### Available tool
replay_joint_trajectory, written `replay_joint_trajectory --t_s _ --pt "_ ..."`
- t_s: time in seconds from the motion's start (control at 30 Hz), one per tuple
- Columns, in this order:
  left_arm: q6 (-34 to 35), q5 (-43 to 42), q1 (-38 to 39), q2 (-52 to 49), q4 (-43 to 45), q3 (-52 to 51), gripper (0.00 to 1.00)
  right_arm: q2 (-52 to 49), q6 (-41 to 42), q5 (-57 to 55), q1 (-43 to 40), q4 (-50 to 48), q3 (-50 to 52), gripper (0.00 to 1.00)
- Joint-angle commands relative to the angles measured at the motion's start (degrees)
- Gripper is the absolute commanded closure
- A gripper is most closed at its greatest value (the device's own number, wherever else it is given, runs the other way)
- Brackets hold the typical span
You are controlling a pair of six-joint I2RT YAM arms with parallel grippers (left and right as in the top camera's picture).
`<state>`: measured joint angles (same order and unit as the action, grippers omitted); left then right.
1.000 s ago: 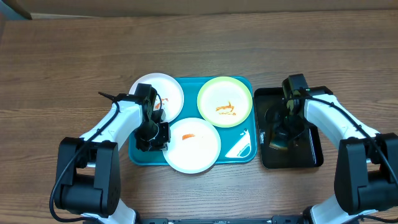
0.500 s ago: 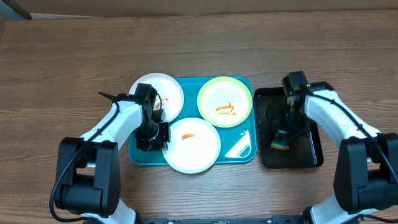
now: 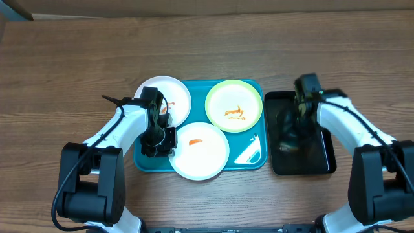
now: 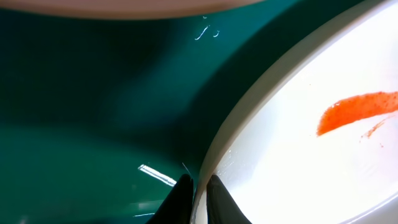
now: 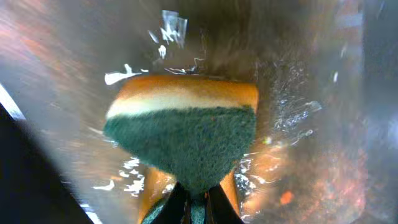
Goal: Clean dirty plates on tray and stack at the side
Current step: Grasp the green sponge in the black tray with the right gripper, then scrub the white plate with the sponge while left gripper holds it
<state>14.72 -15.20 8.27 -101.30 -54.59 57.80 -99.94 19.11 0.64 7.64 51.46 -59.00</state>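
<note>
The teal tray (image 3: 253, 159) is recorded mid-desk, nearer the front edge. Three sauce-smeared plates are carried on it: rear white plate (image 3: 173, 90), cream plate (image 3: 233, 105), front white plate (image 3: 200, 152). The left gripper (image 4: 199, 186) is pinched narrowly on the front white plate's rim. The right gripper (image 5: 198, 200) is clamped on a sponge (image 5: 183, 137) over the black tray (image 3: 325, 163), toward the right edge.

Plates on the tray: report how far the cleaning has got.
Done: nothing; the back white plate, green-rimmed plate and front white plate all carry orange smears. In hand: left tool pinches the front plate's rim; right tool holds a sponge in the black tray. Remaining: wiping all three, stacking.
</note>
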Motion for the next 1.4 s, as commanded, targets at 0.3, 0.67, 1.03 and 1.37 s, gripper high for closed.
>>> replay_joint_trajectory --t_s 0.3,0.67,1.03,1.37 --pt "0.7 0.5 0.4 -0.5 0.0 0.4 0.85 1.2 0.2 -0.4 0.1 1.6 -2.6 0.96" --pt "0.7 0.5 0.4 -0.5 1.1 0.4 0.96 4.5 -4.6 12.6 1.7 12.5 -17.5 0.96" --pt "0.8 0.5 0.4 -0.5 1.0 0.4 0.96 4.5 -3.8 14.5 19.1 6.0 -17.5 0.96" --pt "0.8 0.5 0.4 -0.5 1.1 0.4 0.96 -1.6 2.7 17.8 33.2 -3.0 -17.5 0.96"
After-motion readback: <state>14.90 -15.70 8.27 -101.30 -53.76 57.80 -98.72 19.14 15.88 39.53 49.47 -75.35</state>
